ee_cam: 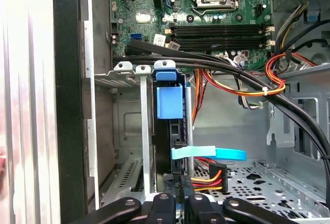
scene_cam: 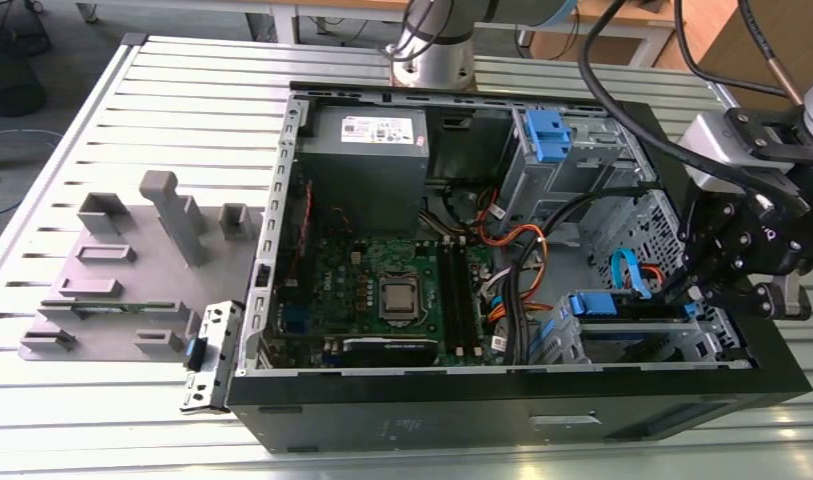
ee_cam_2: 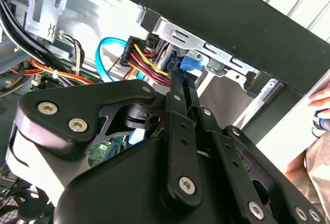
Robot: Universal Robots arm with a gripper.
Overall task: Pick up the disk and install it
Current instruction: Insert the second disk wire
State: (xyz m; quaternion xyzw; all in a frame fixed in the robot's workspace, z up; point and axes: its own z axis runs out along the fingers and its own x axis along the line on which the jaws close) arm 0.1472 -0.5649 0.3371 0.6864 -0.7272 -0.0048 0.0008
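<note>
Open PC case (scene_cam: 513, 400) lies on its side on the slatted bench (scene_cam: 179, 100), motherboard (scene_cam: 393, 290) facing up. The hand (scene_cam: 726, 270) hangs over the case's right end in the exterior view, above the drive cage (scene_cam: 646, 335) at the near right corner. Disk (ee_cam: 169, 131) sits on edge inside that cage – blue handle tab up, metal cage walls on both sides, black cable bundle (ee_cam: 216, 64) crossing just past its tab. In the first wrist view the linkage sits right at the disk's end, next to the light-blue data cable (ee_cam: 206, 153) and the red/yellow/black power plug (ee_cam: 214, 175). Can't tell whether the fingers are spread or pinching – the tips are hidden behind the hand's own black links (ee_cam_2: 180, 146) in both wrist views. A second blue bracket (scene_cam: 546, 135) sits in the far cage, beside the grey power supply (scene_cam: 366, 150). Grey fixture block (scene_cam: 126, 270) on the bench to the exterior view's left, well apart from the hand
</note>
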